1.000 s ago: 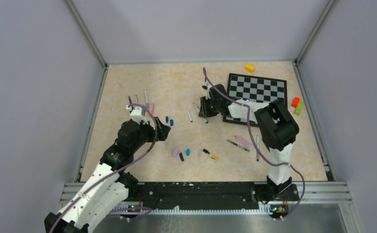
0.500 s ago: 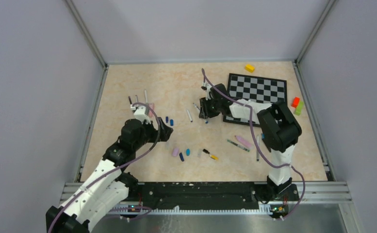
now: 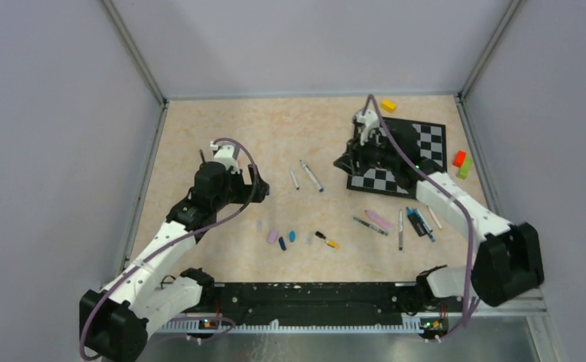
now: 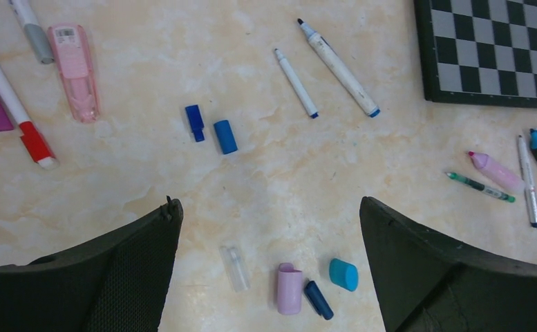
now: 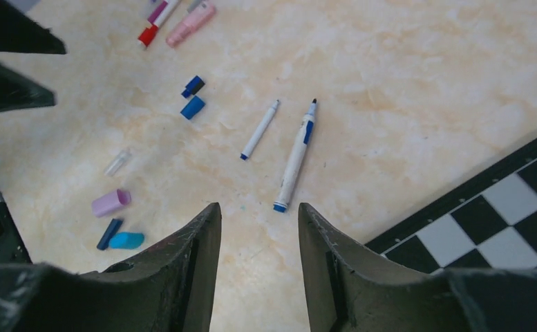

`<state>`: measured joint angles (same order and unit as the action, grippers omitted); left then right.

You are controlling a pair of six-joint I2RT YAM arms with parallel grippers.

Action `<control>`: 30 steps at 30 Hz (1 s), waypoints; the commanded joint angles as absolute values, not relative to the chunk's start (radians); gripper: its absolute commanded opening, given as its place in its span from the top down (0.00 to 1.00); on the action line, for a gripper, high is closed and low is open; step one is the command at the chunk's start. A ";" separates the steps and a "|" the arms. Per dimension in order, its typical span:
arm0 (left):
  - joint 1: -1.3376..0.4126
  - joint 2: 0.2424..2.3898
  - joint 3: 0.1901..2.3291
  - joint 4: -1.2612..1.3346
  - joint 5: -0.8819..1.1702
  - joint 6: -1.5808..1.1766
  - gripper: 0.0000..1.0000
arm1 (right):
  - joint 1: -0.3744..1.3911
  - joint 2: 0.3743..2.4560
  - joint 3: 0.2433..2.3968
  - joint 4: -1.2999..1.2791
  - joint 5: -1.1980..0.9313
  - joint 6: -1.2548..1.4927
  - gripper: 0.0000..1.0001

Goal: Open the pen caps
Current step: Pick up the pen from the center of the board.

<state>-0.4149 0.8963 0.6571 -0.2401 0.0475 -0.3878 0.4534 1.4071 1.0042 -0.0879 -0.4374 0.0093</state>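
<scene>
Several loose pen caps lie on the table: a clear cap (image 4: 234, 267), a lilac cap (image 4: 289, 288), a navy cap (image 4: 318, 299) and a light blue cap (image 4: 343, 274), all just ahead of my left gripper (image 4: 271, 207). That gripper is open wide and holds nothing. Two more blue caps (image 4: 225, 136) lie farther out. Two uncapped white pens (image 5: 294, 158) lie side by side in front of my right gripper (image 5: 258, 205), which is open and empty. From above, the left gripper (image 3: 258, 188) hangs behind the lilac cap (image 3: 272, 236). The right gripper (image 3: 348, 162) is at the chessboard's left edge.
The chessboard (image 3: 425, 139) lies at the back right with a yellow block (image 3: 388, 105) behind it, and red and green blocks (image 3: 461, 163) by the right wall. Several pens (image 3: 414, 223) lie at the right. A pink highlighter (image 4: 75, 70) and red-tipped pens (image 4: 13, 104) lie at the left.
My right arm has swung back and right from the white pens to the chessboard's edge, its jaws spreading wider. The left arm has reached a little farther back.
</scene>
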 commanded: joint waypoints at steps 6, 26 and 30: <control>-0.245 1.150 0.819 -0.236 0.135 -0.259 0.01 | 0.238 1.041 0.749 0.047 -0.915 -0.112 0.57; -0.121 1.726 1.174 -0.364 0.066 -0.093 0.25 | 0.169 1.026 0.703 0.053 -0.997 -0.134 0.58; -0.121 1.775 1.191 -0.374 0.021 -0.080 0.29 | 0.166 1.037 0.701 0.049 -0.992 -0.141 0.58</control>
<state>-0.1249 1.7412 1.1458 -0.3515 0.0704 -0.1139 0.1791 1.0351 0.6998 0.0154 -0.9737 -0.1101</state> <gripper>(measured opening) 0.722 0.419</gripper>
